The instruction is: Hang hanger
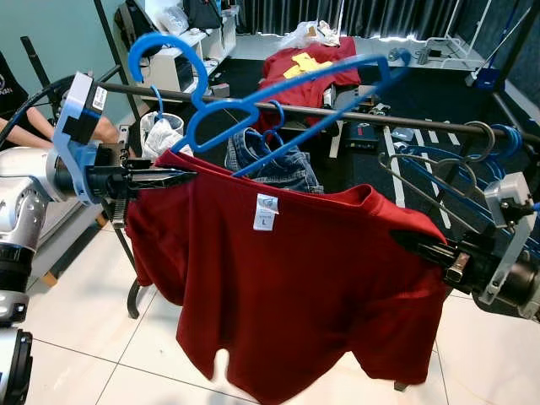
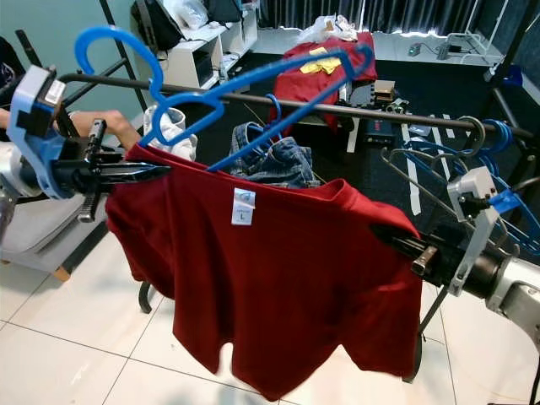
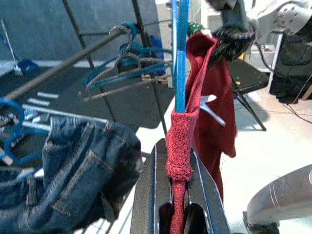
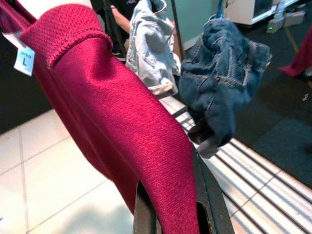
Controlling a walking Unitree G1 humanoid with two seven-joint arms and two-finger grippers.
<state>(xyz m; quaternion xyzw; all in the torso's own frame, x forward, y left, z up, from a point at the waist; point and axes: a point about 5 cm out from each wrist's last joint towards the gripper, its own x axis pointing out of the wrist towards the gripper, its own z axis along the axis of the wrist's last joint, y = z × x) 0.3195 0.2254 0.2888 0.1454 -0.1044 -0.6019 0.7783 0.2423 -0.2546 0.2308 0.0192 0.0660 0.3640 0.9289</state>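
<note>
A red shirt (image 1: 287, 278) hangs stretched between my two grippers in front of a dark clothes rail (image 1: 354, 114). My left gripper (image 1: 173, 177) is shut on the shirt's one shoulder, my right gripper (image 1: 409, 240) on the other. A blue hanger (image 1: 278, 101) stands tilted above the collar, with one arm running down into the neck opening (image 3: 179, 73). Its hook (image 1: 160, 42) crosses the rail at the upper left; I cannot tell whether it rests on the rail. A white size label (image 1: 267, 211) shows on the outside of the shirt, below the collar.
Blue jeans (image 1: 274, 164) hang on the rail behind the shirt. Several empty hangers (image 1: 472, 160) are bunched on the rail's right end. A person's arm (image 1: 34, 135) is at the left. Another red garment (image 1: 304, 72) lies further back, by a white shelf unit (image 1: 181, 55).
</note>
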